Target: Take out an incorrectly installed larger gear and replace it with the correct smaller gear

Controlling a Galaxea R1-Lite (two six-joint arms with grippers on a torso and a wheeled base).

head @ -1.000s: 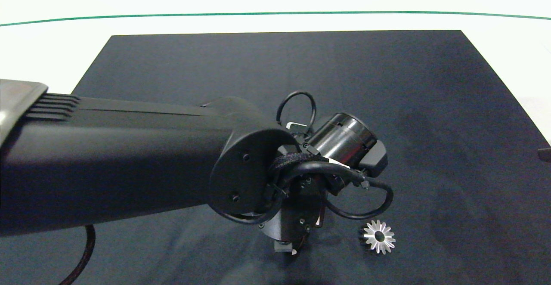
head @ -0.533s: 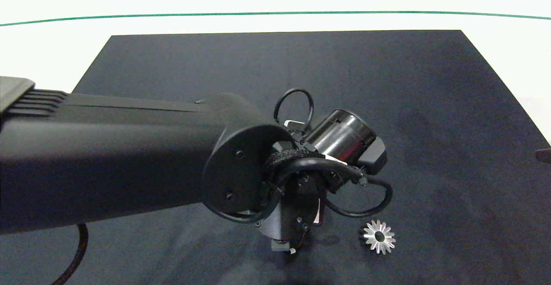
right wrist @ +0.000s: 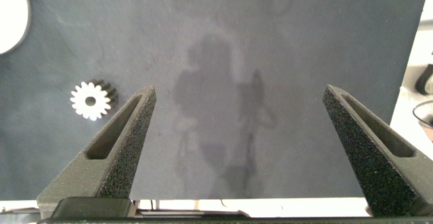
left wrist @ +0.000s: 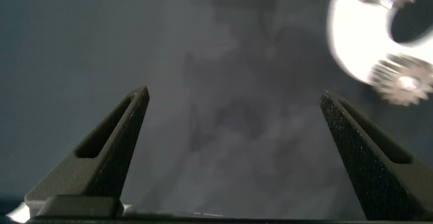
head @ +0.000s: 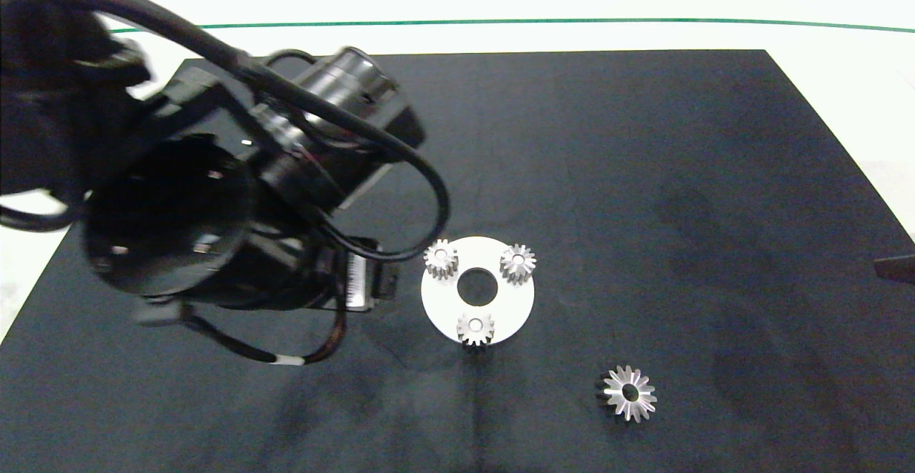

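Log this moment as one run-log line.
left gripper: open, empty | right gripper: open, empty | white disc: three small gears | larger gear: on mat

A white counter [head: 643,1] is filling the scene, brightly and evenly lit. A large dark cloth mat [head: 643,173] is lying flat over most of it, leaving pale margins showing along the far edge and both side edges. A thin green line [head: 572,21] is curving across the counter just beyond the mat's far edge. Faint soft shadows are falling on the mat.
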